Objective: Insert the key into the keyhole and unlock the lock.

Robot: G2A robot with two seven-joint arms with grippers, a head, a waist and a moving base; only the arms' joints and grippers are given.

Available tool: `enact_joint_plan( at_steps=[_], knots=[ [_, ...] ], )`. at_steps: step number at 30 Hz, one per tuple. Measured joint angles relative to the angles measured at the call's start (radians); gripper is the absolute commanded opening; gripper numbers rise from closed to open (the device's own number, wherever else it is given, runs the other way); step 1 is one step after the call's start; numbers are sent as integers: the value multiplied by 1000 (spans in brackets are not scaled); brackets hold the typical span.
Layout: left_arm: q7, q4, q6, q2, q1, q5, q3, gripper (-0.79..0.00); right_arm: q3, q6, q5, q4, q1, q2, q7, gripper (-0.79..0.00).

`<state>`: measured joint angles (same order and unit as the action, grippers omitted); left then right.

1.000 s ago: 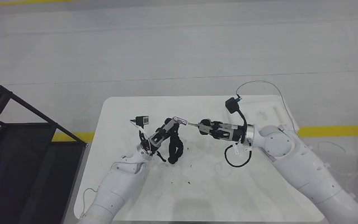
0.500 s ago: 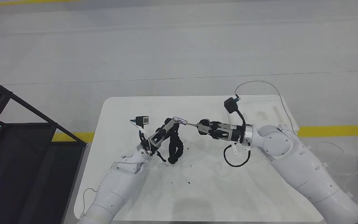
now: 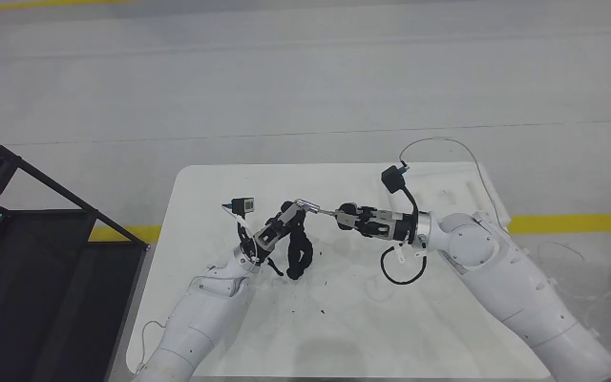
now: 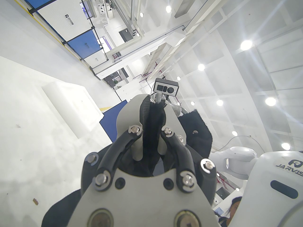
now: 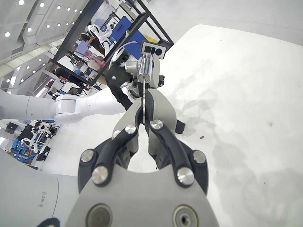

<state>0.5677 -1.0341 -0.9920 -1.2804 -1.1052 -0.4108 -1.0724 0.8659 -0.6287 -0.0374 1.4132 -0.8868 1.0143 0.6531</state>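
Two closed grips noted above mid-desk [image 3: 382, 325]. Found left pincer [image 3: 289, 218] clamped on lock [image 5: 146, 68] (black padding [image 4: 151, 124] in the grip), held off the surface. Found right pincer [image 5: 144, 102] pinching key [image 5: 143, 90], blade tip seated in keyhole at lock's right end.

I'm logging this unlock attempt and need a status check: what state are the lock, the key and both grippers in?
lock: clamped in the left gripper, keyhole facing the key; locked or unlocked cannot be told.
key: blade tip at the keyhole, depth unclear.
left gripper: shut on the lock.
right gripper: shut on the key.
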Motion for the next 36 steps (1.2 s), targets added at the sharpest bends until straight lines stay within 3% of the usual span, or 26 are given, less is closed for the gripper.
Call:
enact_joint_plan(
  at_steps=[36],
  knots=[
    [0, 0, 0, 0, 0, 0, 0, -785, 39, 24, 57, 20, -19, 23, 30, -785]
  ],
)
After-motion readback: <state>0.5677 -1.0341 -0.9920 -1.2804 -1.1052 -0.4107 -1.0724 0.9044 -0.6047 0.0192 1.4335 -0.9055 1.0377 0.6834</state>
